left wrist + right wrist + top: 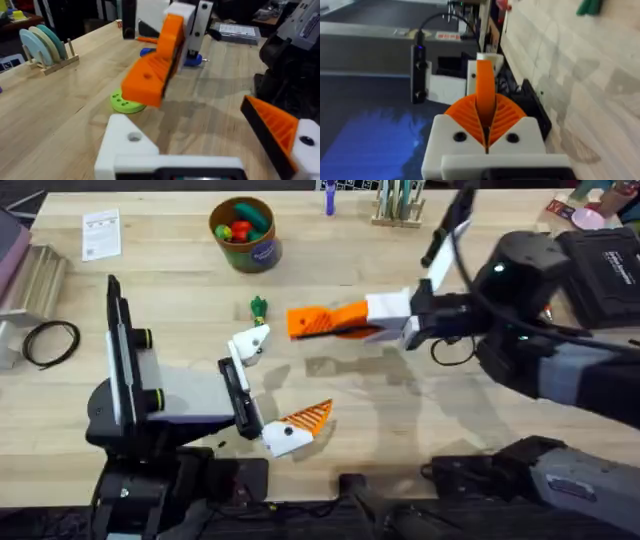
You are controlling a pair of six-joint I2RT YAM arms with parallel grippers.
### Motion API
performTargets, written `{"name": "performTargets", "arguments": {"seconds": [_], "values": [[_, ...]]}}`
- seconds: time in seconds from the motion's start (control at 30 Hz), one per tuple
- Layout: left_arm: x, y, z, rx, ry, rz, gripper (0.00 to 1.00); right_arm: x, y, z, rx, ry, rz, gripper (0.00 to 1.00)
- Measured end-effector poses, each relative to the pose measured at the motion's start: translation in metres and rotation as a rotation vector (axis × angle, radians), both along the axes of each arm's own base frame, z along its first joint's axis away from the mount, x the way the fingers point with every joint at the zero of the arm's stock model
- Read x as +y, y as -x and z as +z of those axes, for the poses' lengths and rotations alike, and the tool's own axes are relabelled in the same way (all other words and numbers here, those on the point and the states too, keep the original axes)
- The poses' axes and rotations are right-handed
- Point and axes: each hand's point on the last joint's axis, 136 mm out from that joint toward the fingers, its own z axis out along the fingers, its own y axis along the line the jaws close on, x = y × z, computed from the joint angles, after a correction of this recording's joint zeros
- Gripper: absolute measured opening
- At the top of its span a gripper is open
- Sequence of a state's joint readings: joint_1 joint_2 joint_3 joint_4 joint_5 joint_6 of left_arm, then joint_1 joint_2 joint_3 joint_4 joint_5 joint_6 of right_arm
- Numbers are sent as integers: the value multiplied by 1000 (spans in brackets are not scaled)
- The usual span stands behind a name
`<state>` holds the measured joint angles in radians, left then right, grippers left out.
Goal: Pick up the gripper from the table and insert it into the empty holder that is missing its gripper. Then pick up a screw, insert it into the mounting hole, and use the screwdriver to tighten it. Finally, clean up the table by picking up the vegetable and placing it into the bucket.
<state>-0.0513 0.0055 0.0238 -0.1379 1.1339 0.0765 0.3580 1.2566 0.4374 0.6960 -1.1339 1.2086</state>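
- The gripper, a small orange ribbed plastic wedge, was pinched between the orange pads of the right gripper, held above the table a short way from the left arm's empty holder.
- The holder, a white angular plastic block, sat bare at one jaw tip of the left gripper, whose jaws stood spread; its other finger carried an orange pad.
- We judged the wedge light, stiff and ribbed for grip, best held by its flanks, leaving the seating end free.
- The left wrist view showed the holder's mounting hole and a green disc beneath the wedge.
- Overhead alone showed the round tan bucket; the dark-green vegetable showed in the right wrist view too.
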Motion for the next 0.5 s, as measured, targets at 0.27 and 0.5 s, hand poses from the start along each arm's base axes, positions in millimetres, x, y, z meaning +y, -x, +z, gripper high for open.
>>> {"name": "performTargets", "arguments": {"seconds": [0.27,0.5], "values": [[0,0,0,0,0,0,986,3,17,-26,71,-4,159,9],[0,0,0,0,0,0,986,9,22,-36,97,-6,224,9]]}}
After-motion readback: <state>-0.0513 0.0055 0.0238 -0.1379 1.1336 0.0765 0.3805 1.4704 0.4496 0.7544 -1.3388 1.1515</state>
